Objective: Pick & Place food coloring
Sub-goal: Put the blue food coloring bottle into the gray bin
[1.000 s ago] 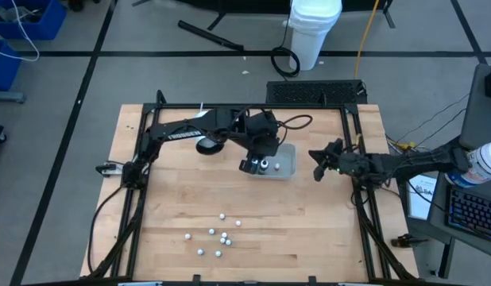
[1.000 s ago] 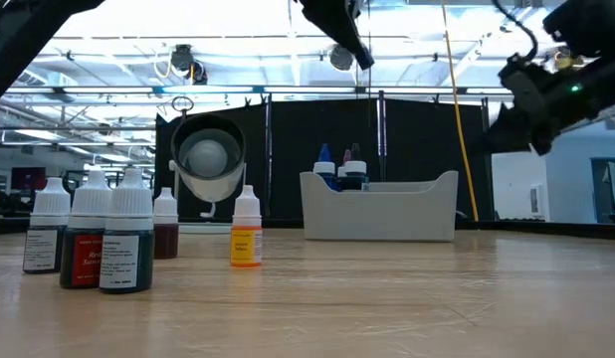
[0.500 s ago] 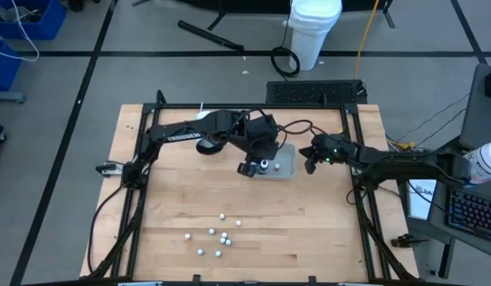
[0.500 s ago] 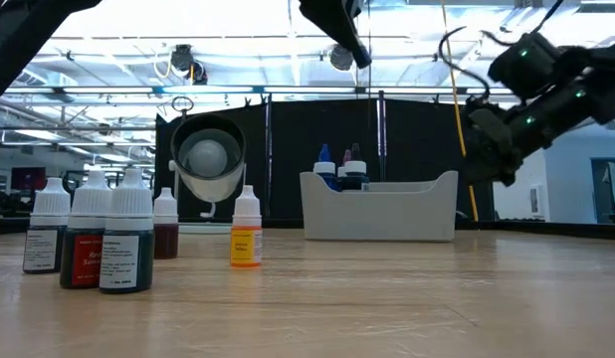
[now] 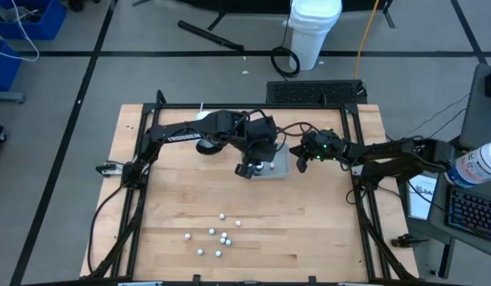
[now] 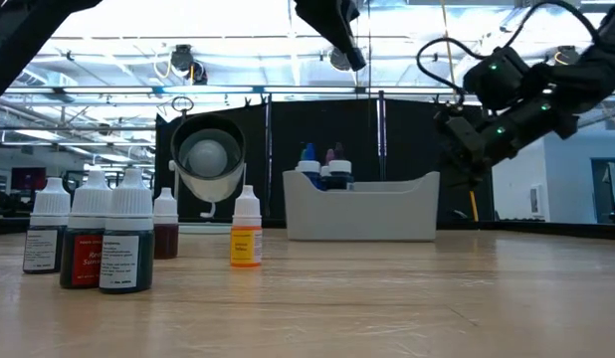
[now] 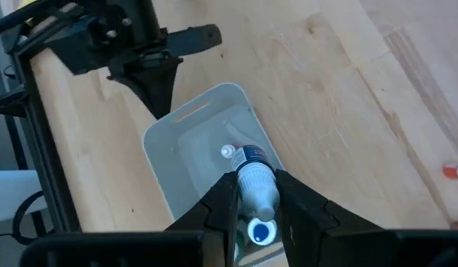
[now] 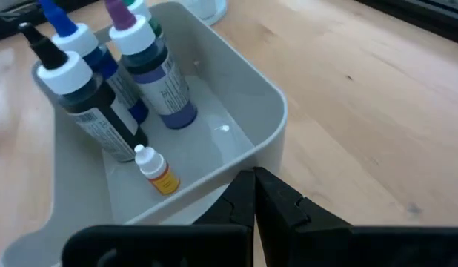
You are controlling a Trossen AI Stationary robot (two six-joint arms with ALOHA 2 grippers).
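Several loose food coloring bottles (image 5: 218,236) stand near the table's near edge, close up in the low view (image 6: 89,239), with a small yellow one (image 6: 246,231). The clear grey tray (image 5: 281,163) (image 6: 362,209) holds four upright bottles (image 8: 140,59) and a small yellow bottle (image 8: 158,172) on its floor. My left gripper (image 7: 256,176) (image 6: 352,55) holds a small white-capped bottle high above the tray. My right gripper (image 8: 253,178) (image 5: 301,161) is shut at the tray's right end. My right gripper pushes the tray's right end wall (image 8: 270,152) with its shut fingertips. It comes from the table's right, slanting down. The tray sits flat on the table.
A dark round object (image 5: 207,144) (image 6: 208,159) stands left of the tray. A big white cylinder cup (image 5: 315,24) stands on the floor beyond the table. Bare wood lies between the tray and the loose bottles.
My right gripper swung from the table's right edge toward the left and down to the tray's right end. The tray, with the bottles inside it, slid a little toward the table's left.
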